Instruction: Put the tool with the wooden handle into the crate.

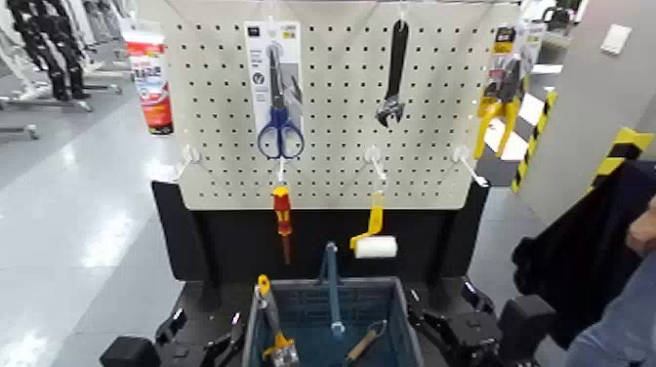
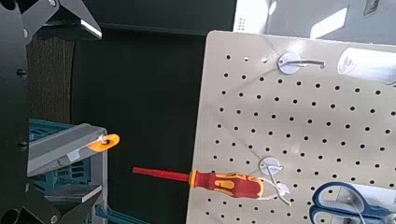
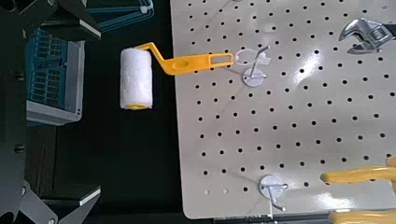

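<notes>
Workshop floor [image 1: 78, 205] spreads behind a cream pegboard [image 1: 332, 176] hung with tools, which stands beyond a blue-grey crate [image 1: 405, 327]. In the head view, the wooden-handled tool [image 1: 365, 344] lies inside the crate, near its right wall, beside a yellow-handled brush [image 1: 271, 312]. Placing it looks done; judging from this, only drawing the arms clear might be left. The left gripper [image 1: 205, 330] is just outside the crate's left side, and the right gripper [image 1: 444, 301] is just outside its right side, both pointing forward. A person's hand [image 1: 642, 232] is well to the right of the crate.

In the left wrist view, the jaws are spread with nothing between them; a red-and-yellow screwdriver [image 2: 229, 184] hangs beyond the crate.

In the right wrist view, the jaws are also spread and empty; a white paint roller [image 3: 136, 78] hangs beyond the crate.
</notes>
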